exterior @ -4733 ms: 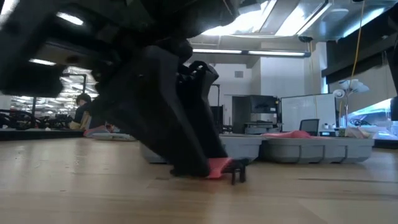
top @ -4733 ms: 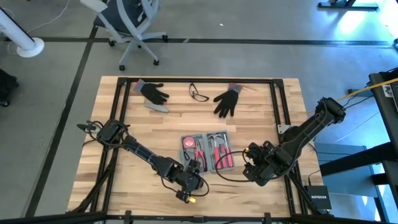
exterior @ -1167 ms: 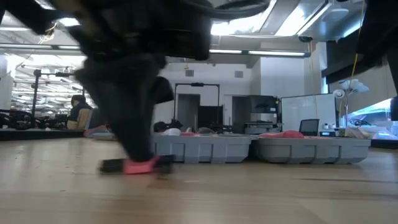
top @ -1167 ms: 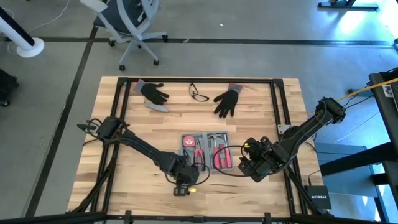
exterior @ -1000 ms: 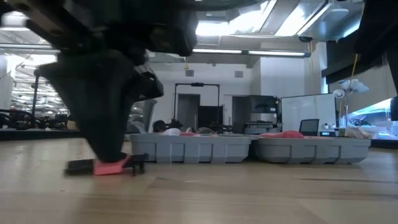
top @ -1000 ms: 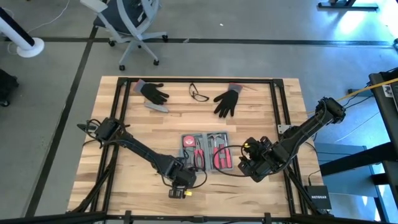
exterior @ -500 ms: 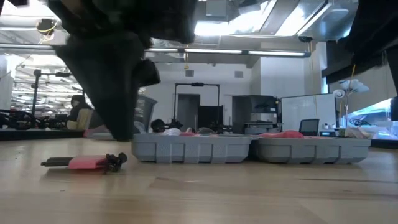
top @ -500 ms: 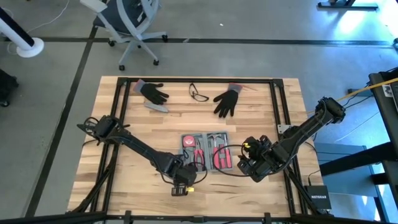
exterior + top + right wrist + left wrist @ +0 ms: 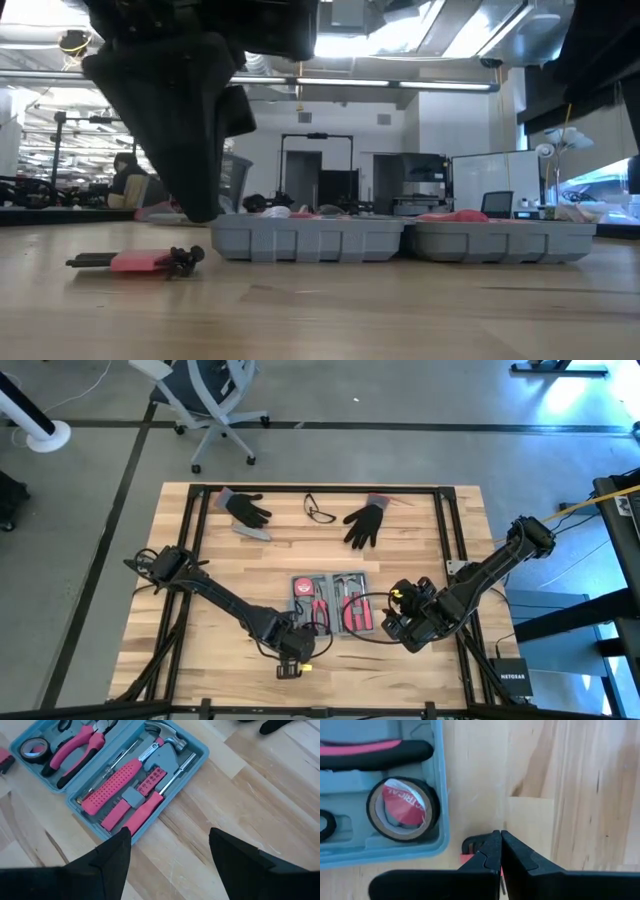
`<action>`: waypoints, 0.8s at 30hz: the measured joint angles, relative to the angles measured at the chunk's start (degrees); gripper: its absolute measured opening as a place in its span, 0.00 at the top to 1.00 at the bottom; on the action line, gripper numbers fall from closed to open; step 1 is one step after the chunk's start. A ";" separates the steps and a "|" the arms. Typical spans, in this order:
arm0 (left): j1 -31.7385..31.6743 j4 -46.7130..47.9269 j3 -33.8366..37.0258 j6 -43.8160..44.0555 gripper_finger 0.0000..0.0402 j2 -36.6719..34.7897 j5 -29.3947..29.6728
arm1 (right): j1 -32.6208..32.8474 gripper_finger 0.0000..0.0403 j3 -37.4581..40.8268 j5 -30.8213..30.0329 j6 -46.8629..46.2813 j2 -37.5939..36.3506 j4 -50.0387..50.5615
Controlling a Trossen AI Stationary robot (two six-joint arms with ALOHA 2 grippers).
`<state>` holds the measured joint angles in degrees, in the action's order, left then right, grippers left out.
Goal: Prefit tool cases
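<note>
Table (image 9: 230, 550): tool case (image 9: 330, 603) between both jaws

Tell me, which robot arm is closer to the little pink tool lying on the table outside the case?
Left. The left gripper, shut, hangs right over the small pink-and-black tool beside the blue-grey plastic tool case. The right gripper, open, waits off the case's other end.

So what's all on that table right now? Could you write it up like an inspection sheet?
Surface: wooden table in a black frame.
Job's things: open tool case holding pink-handled tools and tape roll; small pink-and-black tool on the wood beside the case.
Clutter: two gloves; glasses.
Grippers: left gripper shut, empty, above that small tool; right gripper open beside the case.
Cables: along both arms.
Surroundings: office chair, grey floor.
</note>
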<state>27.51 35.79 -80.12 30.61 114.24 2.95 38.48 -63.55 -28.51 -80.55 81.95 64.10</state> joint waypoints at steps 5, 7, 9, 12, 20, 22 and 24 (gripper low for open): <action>0.08 1.12 -0.02 1.55 1.00 0.00 0.03 | 0.00 0.36 0.00 0.00 0.00 0.00 0.00; 0.29 0.89 0.08 1.65 1.00 0.03 0.37 | 0.00 0.36 0.00 0.00 0.02 0.00 0.01; 0.38 -1.47 0.62 1.75 1.00 0.55 0.35 | 0.00 0.36 0.00 0.02 0.01 0.00 0.00; 0.68 -6.66 2.87 3.09 1.00 2.24 -1.28 | 0.00 0.36 0.00 0.66 -0.04 0.00 -0.04; -0.54 -11.64 5.81 4.83 1.00 2.47 -4.23 | 0.00 0.36 -0.01 1.11 -0.08 0.00 -0.05; -0.78 -10.85 5.59 4.01 1.00 0.97 -3.48 | 0.00 0.36 0.00 1.08 -0.08 0.00 0.04; -1.01 -9.55 4.58 3.43 1.00 -1.03 -2.39 | 0.00 0.36 -0.02 0.72 -0.09 0.00 0.07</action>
<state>26.49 26.24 -75.54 34.03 113.21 0.56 38.48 -63.57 -27.79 -80.64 81.95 64.17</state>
